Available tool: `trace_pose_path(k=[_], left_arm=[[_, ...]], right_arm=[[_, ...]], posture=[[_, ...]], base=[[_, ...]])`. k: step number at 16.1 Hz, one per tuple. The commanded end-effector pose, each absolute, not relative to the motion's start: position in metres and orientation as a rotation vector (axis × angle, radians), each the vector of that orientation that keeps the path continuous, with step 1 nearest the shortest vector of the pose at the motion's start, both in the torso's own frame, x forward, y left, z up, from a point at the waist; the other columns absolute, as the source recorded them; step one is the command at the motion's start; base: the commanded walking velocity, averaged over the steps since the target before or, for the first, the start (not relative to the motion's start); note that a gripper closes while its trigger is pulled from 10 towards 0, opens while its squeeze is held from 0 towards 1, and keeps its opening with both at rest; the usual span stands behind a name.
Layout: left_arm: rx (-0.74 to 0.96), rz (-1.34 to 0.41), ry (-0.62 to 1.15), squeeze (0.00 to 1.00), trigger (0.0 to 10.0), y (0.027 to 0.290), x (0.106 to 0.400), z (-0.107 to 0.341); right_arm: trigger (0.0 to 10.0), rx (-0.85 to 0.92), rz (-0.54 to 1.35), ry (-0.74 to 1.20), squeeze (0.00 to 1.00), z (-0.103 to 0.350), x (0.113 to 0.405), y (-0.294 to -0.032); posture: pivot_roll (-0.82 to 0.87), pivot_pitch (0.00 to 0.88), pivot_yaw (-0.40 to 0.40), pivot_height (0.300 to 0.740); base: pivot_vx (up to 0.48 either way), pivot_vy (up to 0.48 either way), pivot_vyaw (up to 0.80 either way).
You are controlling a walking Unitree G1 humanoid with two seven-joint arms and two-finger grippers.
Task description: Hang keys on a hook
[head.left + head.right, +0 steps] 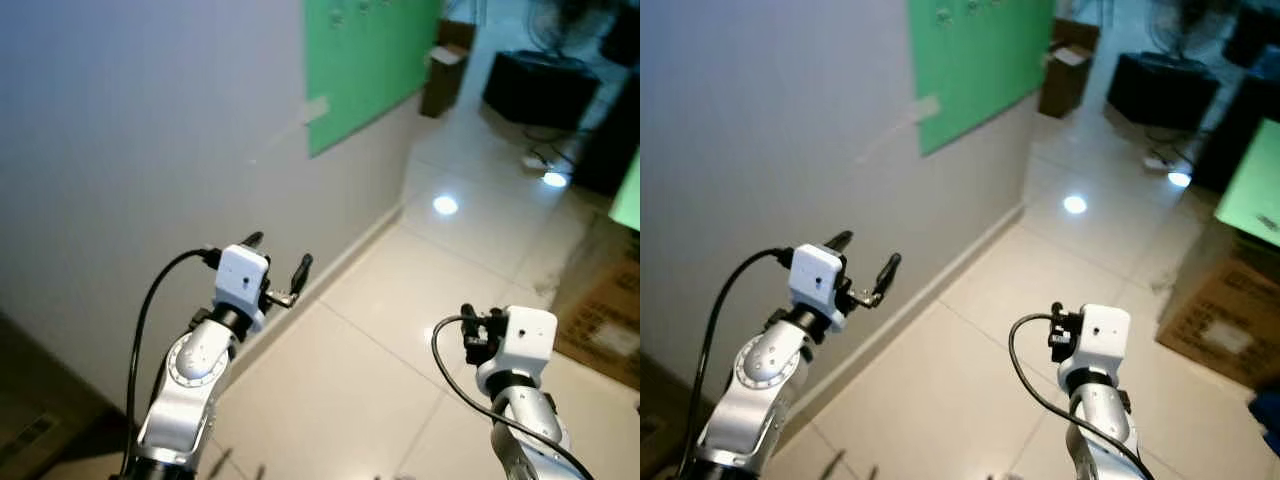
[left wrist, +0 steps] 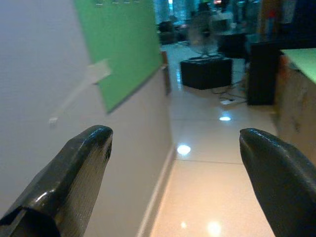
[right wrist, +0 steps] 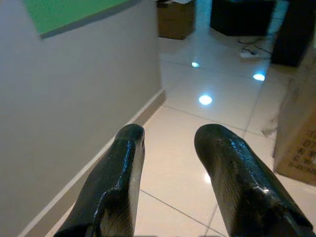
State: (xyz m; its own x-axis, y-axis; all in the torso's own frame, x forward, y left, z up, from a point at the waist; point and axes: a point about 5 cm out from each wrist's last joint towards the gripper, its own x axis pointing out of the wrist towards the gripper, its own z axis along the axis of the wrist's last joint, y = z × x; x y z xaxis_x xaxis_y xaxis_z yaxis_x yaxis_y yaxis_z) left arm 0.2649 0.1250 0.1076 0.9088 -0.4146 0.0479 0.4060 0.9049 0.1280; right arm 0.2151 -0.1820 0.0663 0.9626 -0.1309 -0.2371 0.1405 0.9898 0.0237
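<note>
A green board hangs on the grey wall ahead on the left, with small hooks blurred along its top edge. No keys can be made out in any view. My left gripper is raised near the wall, well short of the board, its fingers spread wide and open with nothing between them. My right gripper is held high over the tiled floor, with a narrow gap between its fingers and nothing in it. From the head, the right wrist housing hides most of those fingers.
A white strip sits on the wall beside the board. A brown cardboard box stands against the wall past it. A black cabinet and floor cables lie further on. Cardboard boxes line the right side.
</note>
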Motion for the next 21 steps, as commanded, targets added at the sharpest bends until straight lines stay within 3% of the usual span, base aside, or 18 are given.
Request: trace_pose_path(k=[1, 15, 21], left_arm=[[0.101, -0.465, -0.098, 0.00, 10.0, 0.1189, 0.2650, 0.1121], [0.114, -0.525, -0.121, 0.00, 10.0, 0.1106, 0.2667, 0.1158], [0.112, -0.531, -0.122, 0.00, 10.0, 0.1094, 0.2669, 0.1159]], right_arm=[[10.0, 0.029, -0.164, 0.234, 0.00, 0.0688, 0.2135, -0.1882], [10.0, -0.044, -0.172, 0.190, 0.00, 0.0720, 0.2135, -0.1924], [10.0, -0.085, -0.119, 0.166, 0.00, 0.0767, 0.2183, -0.1918]], posture=[[-0.07, 0.000, 0.044, 0.740], [-0.09, 0.000, 0.052, 0.740], [-0.09, 0.000, 0.054, 0.740]], base=[[0.000, 0.000, -0.79], [0.434, 0.000, -0.79], [0.437, 0.000, 0.00]])
